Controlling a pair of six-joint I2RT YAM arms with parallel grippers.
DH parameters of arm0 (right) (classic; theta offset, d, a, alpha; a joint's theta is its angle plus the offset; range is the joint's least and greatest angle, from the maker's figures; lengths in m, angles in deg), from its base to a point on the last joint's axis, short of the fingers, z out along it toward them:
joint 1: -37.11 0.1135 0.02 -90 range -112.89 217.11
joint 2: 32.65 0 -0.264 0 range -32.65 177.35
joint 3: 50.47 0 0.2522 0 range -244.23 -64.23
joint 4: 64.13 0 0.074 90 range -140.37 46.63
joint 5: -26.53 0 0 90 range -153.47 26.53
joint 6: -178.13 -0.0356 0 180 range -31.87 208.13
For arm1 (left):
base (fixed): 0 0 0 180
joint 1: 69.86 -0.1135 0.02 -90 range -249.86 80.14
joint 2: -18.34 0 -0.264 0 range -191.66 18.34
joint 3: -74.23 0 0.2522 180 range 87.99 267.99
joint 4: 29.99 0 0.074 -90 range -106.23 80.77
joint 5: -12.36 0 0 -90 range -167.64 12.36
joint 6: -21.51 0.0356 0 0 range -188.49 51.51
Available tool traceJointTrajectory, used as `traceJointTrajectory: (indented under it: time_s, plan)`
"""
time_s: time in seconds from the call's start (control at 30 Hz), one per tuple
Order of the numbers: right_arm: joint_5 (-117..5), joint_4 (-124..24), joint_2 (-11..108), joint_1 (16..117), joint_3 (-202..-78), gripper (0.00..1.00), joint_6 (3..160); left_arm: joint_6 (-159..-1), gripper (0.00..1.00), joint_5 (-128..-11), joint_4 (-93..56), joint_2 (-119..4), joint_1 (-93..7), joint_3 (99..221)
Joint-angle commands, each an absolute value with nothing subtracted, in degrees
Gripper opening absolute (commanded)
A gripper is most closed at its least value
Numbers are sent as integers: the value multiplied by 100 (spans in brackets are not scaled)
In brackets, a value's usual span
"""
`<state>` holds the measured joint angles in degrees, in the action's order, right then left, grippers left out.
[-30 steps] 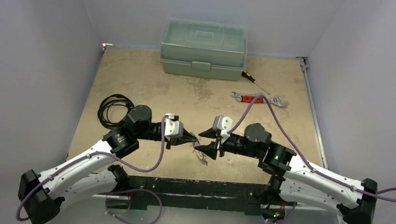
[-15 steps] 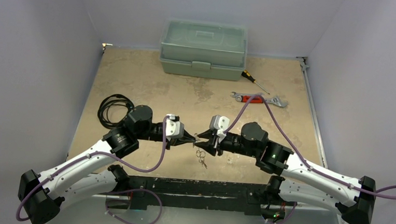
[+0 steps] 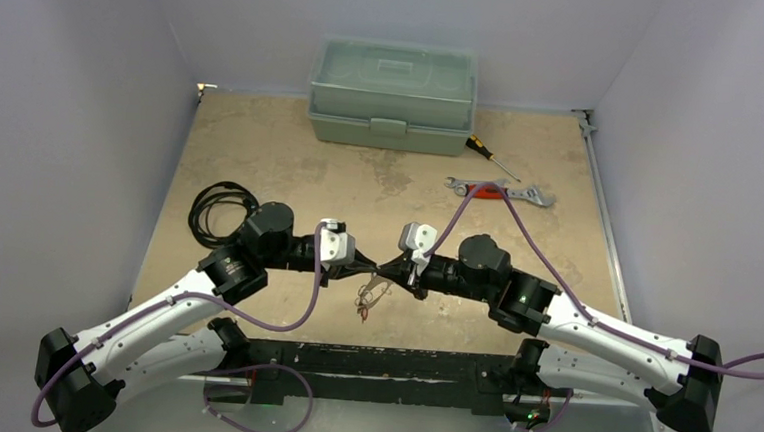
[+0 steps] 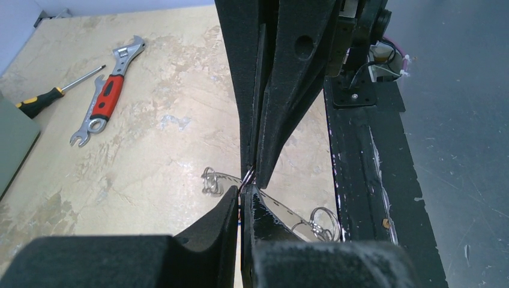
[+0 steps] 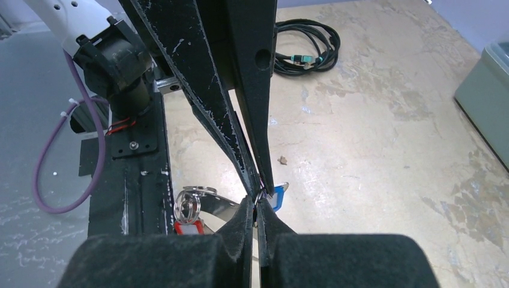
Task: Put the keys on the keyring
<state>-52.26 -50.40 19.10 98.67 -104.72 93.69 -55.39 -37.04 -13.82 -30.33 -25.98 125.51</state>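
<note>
My right gripper [image 3: 387, 268] has moved left and clamped shut, so it now meets the left gripper [image 3: 371, 268] tip to tip on the keyring [image 3: 370, 293].
Both sets of jaws are pinched on the same stretch of thin wire, well in front of the green toolbox [image 3: 392, 94] on the arms' side, and the loop hangs just below the tips, off the table. The red-tagged key [image 5: 189, 228] and the blue-tagged key [image 5: 277, 195] dangle right by the pinch. I judge they are strung or nearly so, but I cannot tell whether the wire passes through both, so checking that and closing the loop is left. Count: 1 keyring, 2 tagged keys, 2 grippers, 1 toolbox, then 2 wrenches [image 3: 500, 192] and 1 screwdriver [image 3: 490, 157] in front of the toolbox's right end, and 1 cable coil [image 3: 220, 209] in front of its left.
</note>
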Motion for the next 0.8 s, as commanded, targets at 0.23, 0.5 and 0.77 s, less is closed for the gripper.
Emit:
traceJointTrajectory:
  time_s: [0.23,0.5,0.77]
  plan:
    - [-5087,-5514,1513,9907,-10415,0,9380,-5755,51,-4039,-1873,-2503,-2605,12770]
    - [-4740,-5783,1086,9899,-10225,0,9349,-5707,38,-3876,-1853,-2340,-2609,12755]
    - [-4492,-5892,907,9899,-10216,0,9348,-5649,38,-3219,-1869,-2490,-2604,12720]
